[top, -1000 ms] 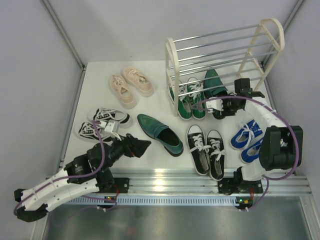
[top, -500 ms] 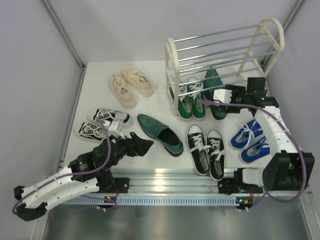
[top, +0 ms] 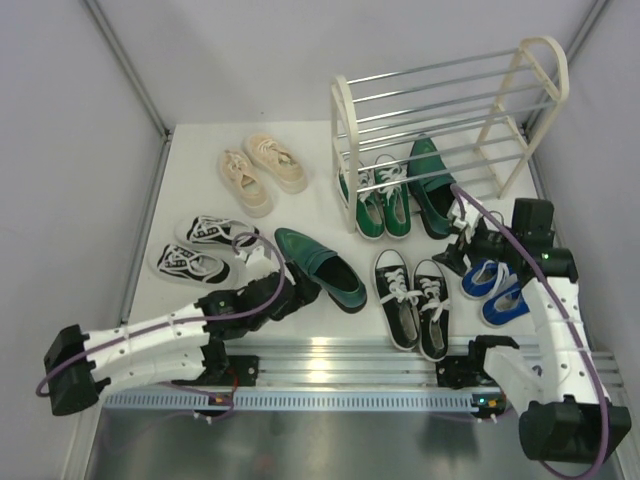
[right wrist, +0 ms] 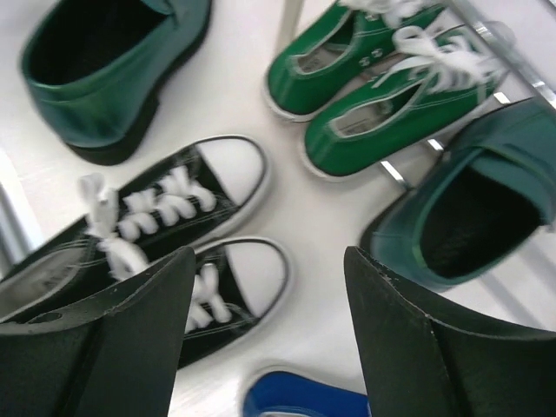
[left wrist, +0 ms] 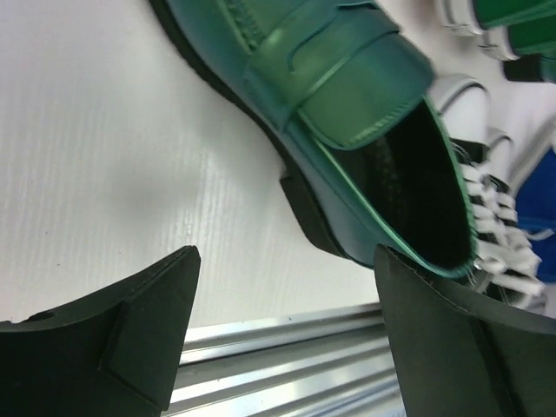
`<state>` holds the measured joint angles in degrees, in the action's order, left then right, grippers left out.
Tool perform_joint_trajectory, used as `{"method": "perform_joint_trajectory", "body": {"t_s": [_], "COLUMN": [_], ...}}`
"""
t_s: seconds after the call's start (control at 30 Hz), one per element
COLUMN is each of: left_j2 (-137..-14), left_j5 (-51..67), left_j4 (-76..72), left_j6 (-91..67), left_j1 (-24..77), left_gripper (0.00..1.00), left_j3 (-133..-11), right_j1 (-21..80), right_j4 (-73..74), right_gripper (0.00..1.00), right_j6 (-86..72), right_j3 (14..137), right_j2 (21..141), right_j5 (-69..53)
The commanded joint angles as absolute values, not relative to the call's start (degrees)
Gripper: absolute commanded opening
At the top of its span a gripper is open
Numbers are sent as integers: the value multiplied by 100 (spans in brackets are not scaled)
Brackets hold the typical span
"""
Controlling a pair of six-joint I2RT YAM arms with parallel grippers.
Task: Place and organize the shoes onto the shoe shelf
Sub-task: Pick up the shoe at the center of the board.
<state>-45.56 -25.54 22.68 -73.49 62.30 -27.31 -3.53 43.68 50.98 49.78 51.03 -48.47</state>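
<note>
One green loafer (top: 322,268) lies on the table (top: 195,170) in front of the shelf (top: 343,120). Its mate (top: 430,178) sits at the shelf's bottom level, beside the green sneakers (top: 382,200). I have the left gripper (left wrist: 287,254) spread wide just beside the loose loafer, gripping nothing. My right gripper (right wrist: 269,256) hangs with its jaws apart and empty above the black sneakers (top: 412,298), with the blue pair (top: 497,285) just beside it.

The left arm (top: 150,340) reaches low towards the right, left pincer (top: 298,286) spread wide. The right arm (top: 560,300) arches far, right pincer (top: 460,250) parted, empty.
</note>
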Motion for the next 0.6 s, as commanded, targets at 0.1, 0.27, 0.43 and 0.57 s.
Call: {"method": "perform_joint_trajectory", "body": {"t_s": [0.1,0.27,0.43,0.57], "left_j2": [-6080,-7188,-7839,-7875], "left_j5": [-3172,-2989,-2549,-2443], "left_j4": [1969,1828,1653,1547], "left_j6": [-8525,-8569,-8658,-8246], "left_j1": [6214,5995,5661,5581], "left_gripper": [85,82,54,0], "left_j3": [-3603,-4148,-4122,-4122], "right_j1": [-387,-387,-387,-378], "right_j4": [4640,4773,4807,5158], "right_gripper": [70,70,71,72], "right_j6": [4552,4676,4798,5211], "right_j3": [4702,4685,4685,4746], "right_j2": [4737,4755,4597,4605], "right_j5": [-5528,-5669,-5660,-5791]}}
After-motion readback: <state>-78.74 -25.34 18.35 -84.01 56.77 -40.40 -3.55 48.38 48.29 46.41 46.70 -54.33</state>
